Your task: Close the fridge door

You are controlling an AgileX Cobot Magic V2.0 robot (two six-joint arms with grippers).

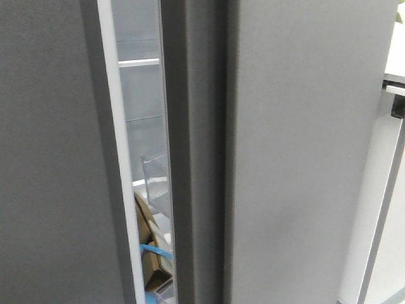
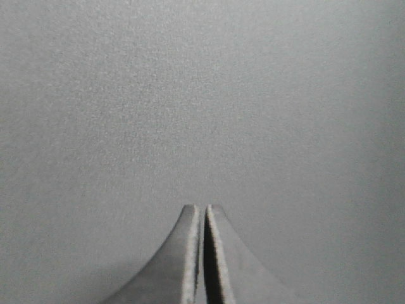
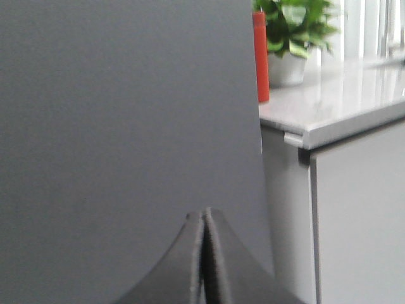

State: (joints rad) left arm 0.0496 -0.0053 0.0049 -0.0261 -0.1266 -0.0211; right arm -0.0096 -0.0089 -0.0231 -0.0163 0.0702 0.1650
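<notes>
The fridge door point(image 1: 304, 152) is the matte dark-grey panel on the right of the front view, with its thick darker side face point(image 1: 196, 152) turned toward me. A narrow gap point(image 1: 144, 126) left of that face shows the fridge's inside. The door also fills most of the right wrist view point(image 3: 126, 114). My right gripper point(image 3: 204, 212) is shut and empty, its tips close to the door. My left gripper point(image 2: 203, 208) is shut and empty, close to a plain grey matte panel point(image 2: 202, 95); I cannot tell which panel it is. Neither gripper shows in the front view.
A second dark-grey panel point(image 1: 50, 158) edged by a pale strip point(image 1: 120, 158) stands on the left. Shelves, a cardboard box point(image 1: 144, 221) and a blue item point(image 1: 155, 251) show in the gap. Right of the door are a light-grey cabinet door point(image 3: 361, 215), a countertop point(image 3: 342, 107), a potted plant point(image 3: 291, 25) and a red cylinder point(image 3: 260, 57).
</notes>
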